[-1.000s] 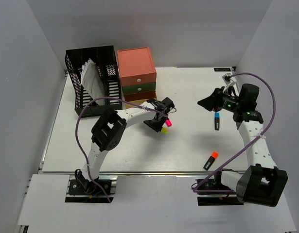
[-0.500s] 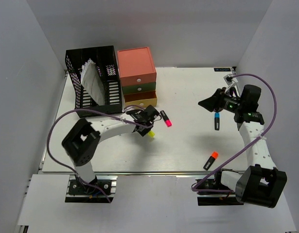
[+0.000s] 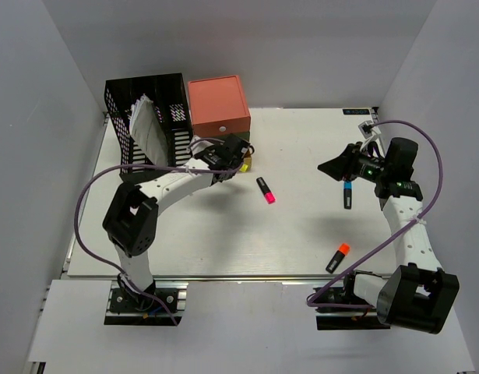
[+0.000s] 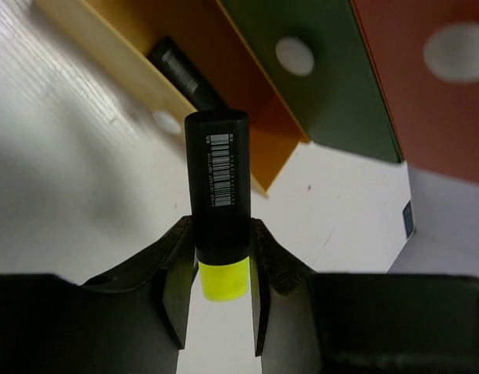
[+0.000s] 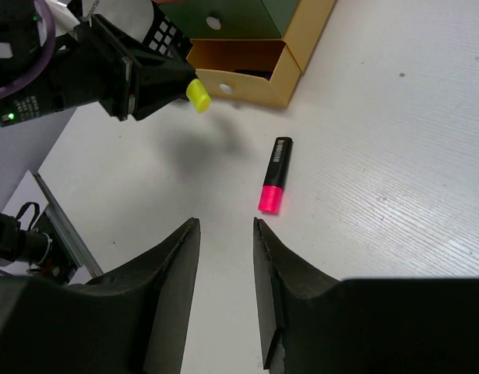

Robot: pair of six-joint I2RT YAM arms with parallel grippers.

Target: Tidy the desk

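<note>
Table (image 3: 301, 140): big white top w/ alu rail edging, fills most of top view, both arm bases at its near edge. Far-left corner: black mesh file rack (image 3: 146, 109) w/ papers (image 3: 148, 128) in it. Right beside it is a 3-drawer unit (image 3: 218, 105): coral top, green mid, yellow bottom. Bottom yellow drawer (image 5: 243, 84) is pulled out; 1 black item w/ barcode label (image 4: 181, 70) lies inside.

Left arm (image 3: 173, 183) reaches across to the unit's front. Left jaws are closed on a yellow highlighter (image 4: 218, 187), gripping the black body next to the yellow cap. Black end is toward wrist cam, cap end points away from it; highlighter is off the table, not in the drawer.

Right arm (image 3: 406, 226) is at right side. Right jaws are part open w/ nothing between them, held above table, facing left.

Loose on table:
- pink highlighter (image 3: 265, 190) mid-table, near drawer front but apart
- blue highlighter (image 3: 347, 194) just beside right jaws in top view, not touching
- orange highlighter (image 3: 338, 257) near front edge, well apart from the others
</note>
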